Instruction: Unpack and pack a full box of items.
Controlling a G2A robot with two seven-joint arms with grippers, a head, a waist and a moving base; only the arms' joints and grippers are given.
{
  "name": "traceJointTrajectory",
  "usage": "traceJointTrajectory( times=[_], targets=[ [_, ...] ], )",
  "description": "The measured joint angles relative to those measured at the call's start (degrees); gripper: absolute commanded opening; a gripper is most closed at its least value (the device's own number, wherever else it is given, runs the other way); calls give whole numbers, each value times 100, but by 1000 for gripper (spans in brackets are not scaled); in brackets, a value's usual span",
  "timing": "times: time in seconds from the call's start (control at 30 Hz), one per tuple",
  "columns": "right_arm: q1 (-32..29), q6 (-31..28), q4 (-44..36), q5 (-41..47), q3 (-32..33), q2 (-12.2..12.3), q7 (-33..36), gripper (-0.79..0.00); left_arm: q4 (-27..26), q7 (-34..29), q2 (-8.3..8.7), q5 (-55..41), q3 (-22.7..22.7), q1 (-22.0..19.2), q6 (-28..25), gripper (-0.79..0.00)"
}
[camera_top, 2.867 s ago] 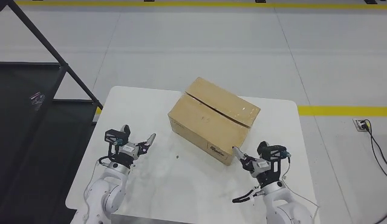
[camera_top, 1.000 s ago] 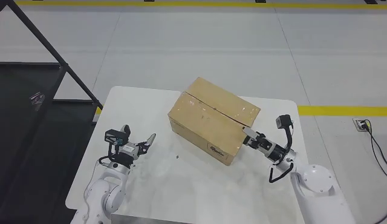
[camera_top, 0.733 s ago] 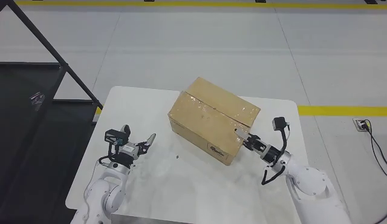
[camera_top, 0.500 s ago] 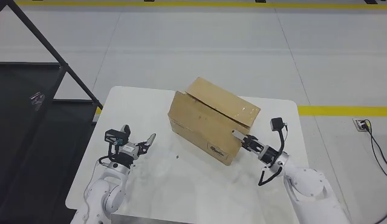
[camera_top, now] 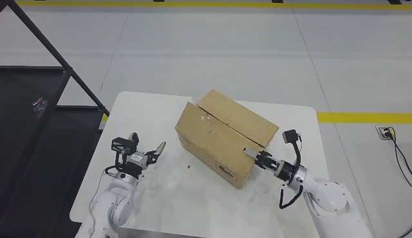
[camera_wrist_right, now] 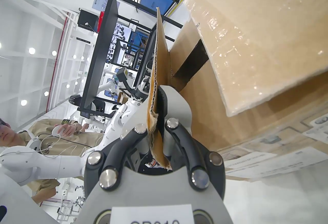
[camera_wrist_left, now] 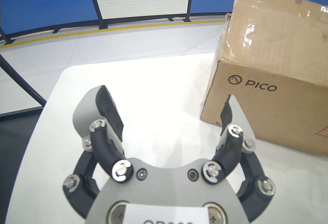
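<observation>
Our right gripper is clamped on what seems a top flap of the brown taped cardboard box in the middle of the white table; we should lift slowly, bracing with our left gripper, whose fingers stand apart.

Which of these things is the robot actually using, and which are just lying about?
In the job: cardboard box; its flap, pinched in the right claw; left claw, open, near the box.
Lying about: small dark speck on the table; black frame beside it.
</observation>
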Motion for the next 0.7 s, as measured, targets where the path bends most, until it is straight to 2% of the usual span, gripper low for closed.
traceJointTrajectory(
  times=[0.07,0.1,0.27,0.43,0.6,0.7],
  targets=[
    [-13,-15,3,-7,-9,13,-2,-271,0,0,0,0,0,0,0,0],
    [-18,-17,2,-8,-12,18,-8,0,0,0,0,0,0,0,0,0],
    [-152,-135,-191,-141,30,65,-15,0,0,0,0,0,0,0,0,0],
    [-626,-275,-825,-542,245,130,-334,0,0,0,0,0,0,0,0,0],
    [-1329,-268,-1696,-1434,529,169,-1166,0,0,0,0,0,0,0,0,0],
    [-1901,-8,-2300,-2133,653,168,-1864,0,0,0,0,0,0,0,0,0]
  ],
)
